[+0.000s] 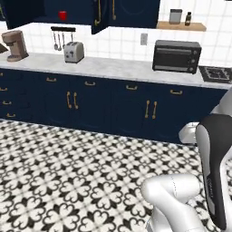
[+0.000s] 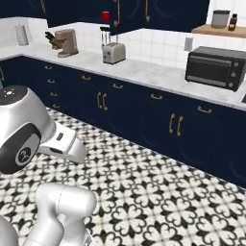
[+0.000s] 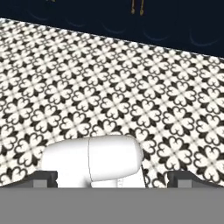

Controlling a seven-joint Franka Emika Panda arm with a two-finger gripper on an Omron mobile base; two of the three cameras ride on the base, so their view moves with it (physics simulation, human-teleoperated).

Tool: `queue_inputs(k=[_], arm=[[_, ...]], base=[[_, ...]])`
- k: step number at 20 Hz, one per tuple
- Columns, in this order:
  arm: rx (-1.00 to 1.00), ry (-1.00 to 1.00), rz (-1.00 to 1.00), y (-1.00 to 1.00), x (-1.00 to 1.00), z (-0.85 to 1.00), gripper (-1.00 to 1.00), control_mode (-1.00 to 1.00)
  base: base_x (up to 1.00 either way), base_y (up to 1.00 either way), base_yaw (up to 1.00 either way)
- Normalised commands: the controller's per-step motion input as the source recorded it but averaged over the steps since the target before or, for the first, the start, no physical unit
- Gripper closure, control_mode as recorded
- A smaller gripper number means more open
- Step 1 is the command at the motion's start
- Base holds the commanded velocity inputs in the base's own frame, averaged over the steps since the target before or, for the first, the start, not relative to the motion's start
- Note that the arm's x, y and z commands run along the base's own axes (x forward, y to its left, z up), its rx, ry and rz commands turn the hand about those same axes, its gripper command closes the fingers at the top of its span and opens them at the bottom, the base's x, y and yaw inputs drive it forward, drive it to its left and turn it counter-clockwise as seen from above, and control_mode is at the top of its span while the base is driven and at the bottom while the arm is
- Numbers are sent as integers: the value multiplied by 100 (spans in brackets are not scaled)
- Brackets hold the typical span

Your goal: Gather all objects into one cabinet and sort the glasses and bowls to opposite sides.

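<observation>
The pincer is held low over the black-and-white patterned floor, fingertips set wide apart, with nothing between them. Far ahead and above it, a red cup is seen inside the open navy cabinet, over the silver toaster. A coffee maker and black toaster oven are stood on the marble counter. No writing can be read.

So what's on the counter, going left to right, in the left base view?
Coffee maker → toaster → black toaster oven → stove corner.
</observation>
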Motion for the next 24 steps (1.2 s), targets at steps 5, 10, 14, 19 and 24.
queue_inputs(k=[5,10,14,19,24], arm=[[0,0,0,0,0,0,-100,100],[0,0,0,0,0,0,-100,100],[0,0,0,0,0,0,-100,100],[0,0,0,0,0,0,-100,100],[0,0,0,0,0,0,-100,100]], base=[[99,91,-5],[93,90,-14],[89,86,-20],[86,77,-25],[86,68,-28]])
